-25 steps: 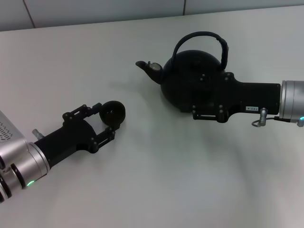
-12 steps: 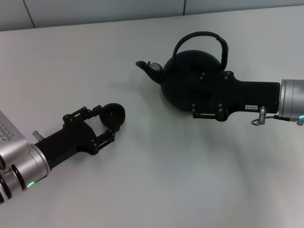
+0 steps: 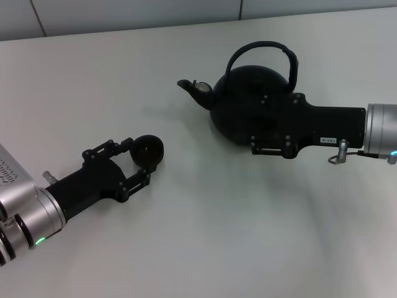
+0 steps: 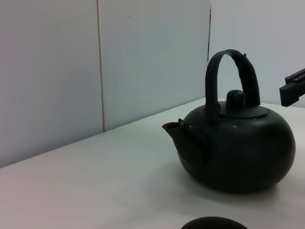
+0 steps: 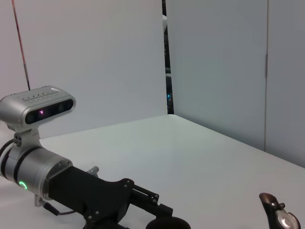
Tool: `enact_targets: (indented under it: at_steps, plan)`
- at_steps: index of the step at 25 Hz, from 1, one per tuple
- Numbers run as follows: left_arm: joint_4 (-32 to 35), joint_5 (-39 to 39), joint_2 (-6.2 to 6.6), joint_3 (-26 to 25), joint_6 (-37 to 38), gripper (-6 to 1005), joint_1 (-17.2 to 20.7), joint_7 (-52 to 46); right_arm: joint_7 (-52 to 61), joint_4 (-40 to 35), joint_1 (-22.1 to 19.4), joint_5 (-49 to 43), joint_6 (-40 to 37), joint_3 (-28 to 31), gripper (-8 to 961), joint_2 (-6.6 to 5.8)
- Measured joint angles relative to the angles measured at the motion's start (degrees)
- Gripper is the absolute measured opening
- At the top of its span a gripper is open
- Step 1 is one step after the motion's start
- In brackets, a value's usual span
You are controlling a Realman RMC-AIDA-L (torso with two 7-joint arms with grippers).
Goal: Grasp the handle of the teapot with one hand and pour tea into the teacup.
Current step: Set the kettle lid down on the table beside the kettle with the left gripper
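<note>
The matte-black teapot [image 3: 239, 93] stands at the back centre of the white table, spout [image 3: 193, 89] pointing left, its arched handle [image 3: 260, 46] upright over the lid. My right gripper [image 3: 267, 124] reaches in from the right and overlaps the pot's near right side; black on black hides its fingers. The left wrist view has the teapot [image 4: 238, 152], its handle [image 4: 228, 53] and a tip of the right gripper [image 4: 294, 87] beside the handle. My left gripper [image 3: 141, 159] is shut on the small dark teacup [image 3: 151, 149], left of the pot and low over the table.
The white table [image 3: 205, 236] stretches on all sides, ending at pale wall panels [image 3: 155, 12] behind the teapot. In the right wrist view, the left arm [image 5: 57, 179] lies across the table, with the teacup's rim [image 5: 169, 223] and the teapot's spout [image 5: 279, 217] at the picture's edge.
The left gripper and the teacup have not moved. The right arm and the teapot have stayed where they were.
</note>
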Motion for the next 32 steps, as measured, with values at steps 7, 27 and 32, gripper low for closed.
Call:
enact_targets:
  at_steps: [7, 27, 32]
  plan:
    - [0.33, 0.0, 0.0, 0.64, 0.0, 641, -0.05, -0.02, 0.0, 0.0, 0.06, 0.0, -0.01, 0.0, 662, 0.0]
    - [0.39, 0.0, 0.0, 0.72, -2.03, 641, -0.32, -0.21, 0.0, 0.0, 0.26, 0.0, 0.08, 0.0, 661, 0.06]
    - [0.51, 0.0, 0.0, 0.72, -2.01, 640, -0.35, -0.2, 0.0, 0.0, 0.26, 0.0, 0.08, 0.0, 662, 0.09]
